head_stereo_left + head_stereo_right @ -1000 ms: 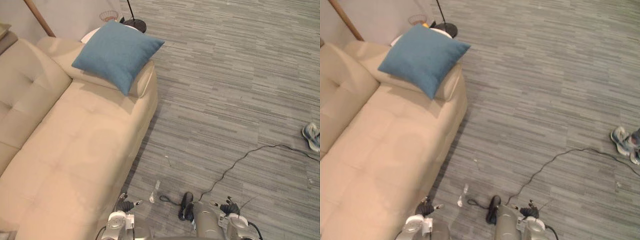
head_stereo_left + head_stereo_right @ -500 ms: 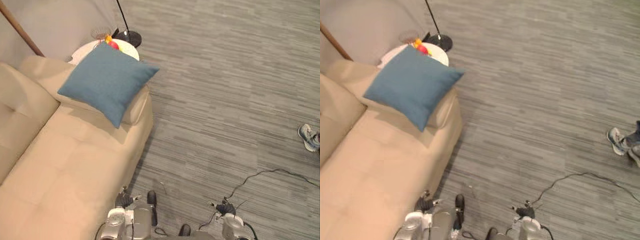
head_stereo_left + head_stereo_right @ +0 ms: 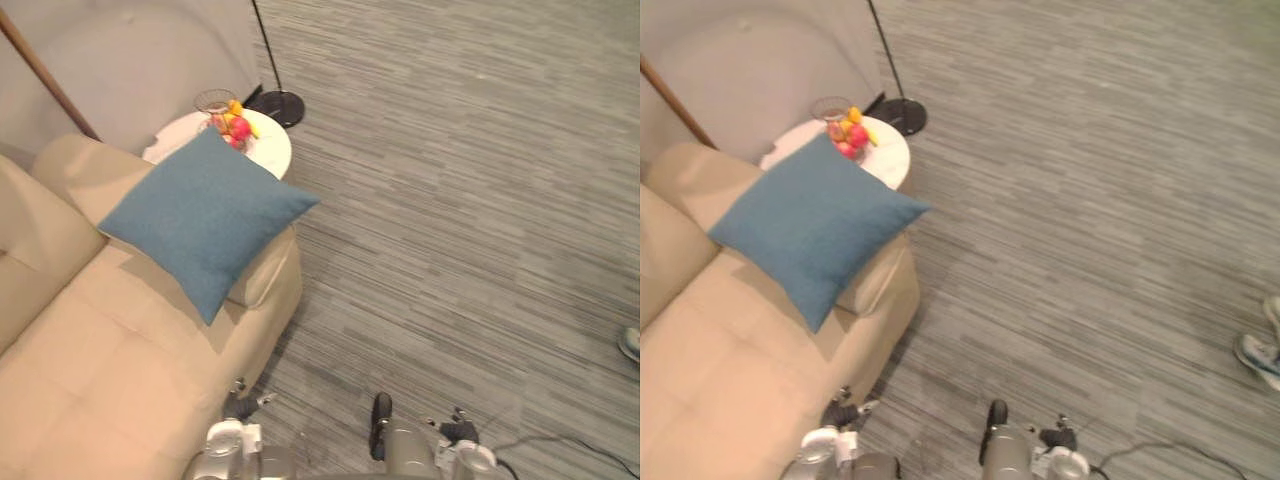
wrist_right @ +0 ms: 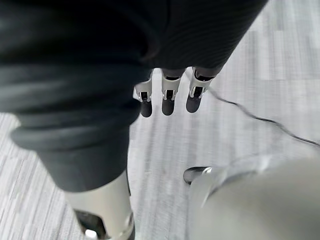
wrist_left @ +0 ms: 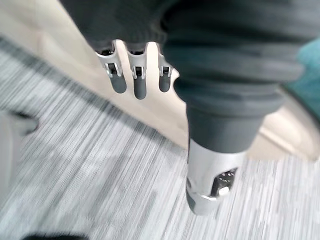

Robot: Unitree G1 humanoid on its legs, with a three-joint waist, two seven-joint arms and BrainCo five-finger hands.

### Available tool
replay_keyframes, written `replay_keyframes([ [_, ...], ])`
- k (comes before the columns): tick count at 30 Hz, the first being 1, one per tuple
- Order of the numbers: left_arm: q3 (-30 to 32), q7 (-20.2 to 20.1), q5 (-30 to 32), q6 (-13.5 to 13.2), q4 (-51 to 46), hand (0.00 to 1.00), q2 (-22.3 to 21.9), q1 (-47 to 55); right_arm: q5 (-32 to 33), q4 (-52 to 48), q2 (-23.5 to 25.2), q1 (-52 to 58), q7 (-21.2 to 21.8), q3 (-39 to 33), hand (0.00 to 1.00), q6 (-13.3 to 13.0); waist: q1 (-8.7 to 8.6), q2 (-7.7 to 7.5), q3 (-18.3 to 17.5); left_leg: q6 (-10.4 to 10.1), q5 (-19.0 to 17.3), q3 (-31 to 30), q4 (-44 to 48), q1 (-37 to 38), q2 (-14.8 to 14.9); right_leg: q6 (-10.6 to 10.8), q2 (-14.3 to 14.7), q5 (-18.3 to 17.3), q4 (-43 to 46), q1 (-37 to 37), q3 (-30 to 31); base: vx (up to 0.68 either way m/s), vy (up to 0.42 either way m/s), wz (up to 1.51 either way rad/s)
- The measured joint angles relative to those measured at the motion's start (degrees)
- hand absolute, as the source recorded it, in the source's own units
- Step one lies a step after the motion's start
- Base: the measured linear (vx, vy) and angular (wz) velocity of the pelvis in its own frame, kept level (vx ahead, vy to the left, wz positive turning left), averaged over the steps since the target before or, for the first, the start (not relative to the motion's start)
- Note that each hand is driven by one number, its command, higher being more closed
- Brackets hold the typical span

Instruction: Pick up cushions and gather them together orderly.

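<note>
A blue square cushion (image 3: 205,222) leans on the beige sofa's armrest (image 3: 268,278), at the sofa's far end, untouched. A teal corner of the cushion (image 5: 313,70) shows in the left wrist view past the sofa's edge. My left hand (image 5: 134,82) hangs low beside the sofa front, fingers straight and holding nothing. My right hand (image 4: 168,100) hangs over the grey carpet, fingers straight and empty as well. In the eye views both hands sit at the lower edge, the left hand (image 3: 230,438) near the sofa corner and the right hand (image 3: 468,458) further right.
The beige sofa (image 3: 90,380) fills the left. A round white side table (image 3: 272,148) with a fruit bowl (image 3: 232,122) stands behind the armrest, next to a floor lamp's black base (image 3: 278,105). A person's shoe (image 3: 1260,356) shows at the right.
The whole picture has shifted: the side table and fruit bowl have come further into sight and the cushion sits lower. The cushion itself stays on the armrest. Both hands still hang low.
</note>
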Motion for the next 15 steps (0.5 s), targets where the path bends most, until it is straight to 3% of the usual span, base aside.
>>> replay_keyframes([
  [2,0.1,0.0,0.0,0.0,0.0,0.00,-1.0,0.0,0.3,0.0,0.1,1.2,0.0,-0.9,0.00,0.0,-0.04,0.45,-0.3,-1.3,1.5,-1.2,13.4,-6.7,1.9,-0.8,0.2,-3.9,2.0,2.1,-4.1,0.30,-0.354,0.89],
  [3,0.1,-0.1,0.0,0.0,-0.4,0.00,-1.0,0.2,0.5,-0.1,0.0,1.3,0.1,-1.3,0.00,0.0,-0.10,1.17,-0.1,-1.0,4.6,-0.7,20.5,-10.7,3.4,-1.8,0.8,-4.5,1.5,4.0,-5.8,0.25,-0.258,0.69],
  [4,0.2,-0.1,-0.1,-0.2,-1.1,0.00,-0.6,0.3,0.5,0.0,0.3,1.6,0.1,-1.1,0.00,0.0,0.35,0.88,0.4,0.7,6.8,1.9,27.4,-14.1,5.8,-3.0,1.7,-5.1,-0.4,7.1,-7.4,0.21,-0.155,0.58],
  [5,0.1,-0.1,-0.1,-0.4,-1.2,0.00,-0.2,0.3,0.6,0.0,0.5,1.7,0.1,-1.2,0.00,0.0,0.63,1.29,0.3,1.2,5.4,5.3,30.4,-15.4,7.3,-3.5,2.1,-4.9,-2.1,9.9,-8.8,0.28,-0.149,0.49],
  [7,0.0,-0.2,-0.1,-0.7,-1.4,0.00,-0.2,0.2,2.6,-0.1,1.0,1.6,0.1,-1.3,0.00,-0.1,0.62,0.50,0.3,2.3,2.5,14.4,26.2,-17.9,6.7,-3.0,2.0,-3.9,-8.1,15.2,-11.7,0.33,-0.091,0.55],
  [9,-0.3,-0.2,-0.1,-0.7,-1.4,0.00,-0.5,-0.4,3.1,-0.1,1.6,1.6,0.0,-1.5,0.00,-0.2,0.45,0.47,0.3,2.9,2.8,20.1,16.8,-19.7,5.0,-2.0,1.3,-3.3,-11.2,17.3,-14.5,0.25,0.001,0.68],
  [10,-1.3,-0.2,0.0,-0.7,-1.4,0.00,-0.5,-0.6,3.3,-0.1,1.7,1.8,-0.1,-1.6,0.00,-0.2,0.46,0.61,0.2,3.7,4.6,23.7,11.7,-20.2,4.6,-1.5,1.2,-3.0,-12.2,18.1,-16.0,0.27,0.056,0.89],
  [11,-1.8,-0.2,0.0,-0.6,-1.4,0.00,-0.6,-0.7,4.0,-0.1,1.7,1.7,-0.1,-2.0,0.00,-0.2,0.44,0.90,0.1,4.7,10.2,29.8,4.7,-20.5,4.6,-0.4,1.3,-3.2,-13.4,19.3,-18.0,0.31,0.093,0.89],
  [12,-1.8,-0.2,0.0,-0.6,-1.3,0.00,-0.2,-0.9,4.4,0.0,2.5,1.8,-0.2,-2.7,0.00,-0.2,0.48,0.80,0.0,7.7,12.4,33.7,1.6,-19.9,4.0,0.7,1.1,-3.8,-13.6,20.4,-19.2,0.32,0.099,0.94],
  [13,-1.7,-0.2,0.0,-0.6,-1.3,0.00,0.2,-1.3,4.4,-0.1,3.4,1.6,-0.2,-2.8,0.00,-0.1,0.49,-0.43,0.0,7.9,12.6,33.8,0.7,-19.4,2.6,1.5,0.3,-3.5,-14.2,20.9,-19.7,0.38,0.119,0.77],
  [14,-1.4,-0.2,-0.1,-0.7,-1.6,0.00,1.6,-1.3,4.3,0.0,4.3,0.6,-0.2,-2.5,0.00,-0.2,1.73,-2.71,-0.2,8.7,11.2,33.4,1.3,-19.4,0.9,2.2,-0.5,-2.9,-15.7,21.8,-19.1,0.30,0.084,0.47],
  [15,-1.2,-0.2,-0.2,-0.6,-1.5,0.00,1.8,-1.3,4.3,0.0,4.2,0.3,-0.2,-2.4,0.00,-0.2,1.85,-2.84,-0.2,8.7,10.5,33.4,2.0,-19.4,0.9,2.2,-0.6,-2.9,-15.6,22.2,-19.1,0.30,0.084,0.26],
])
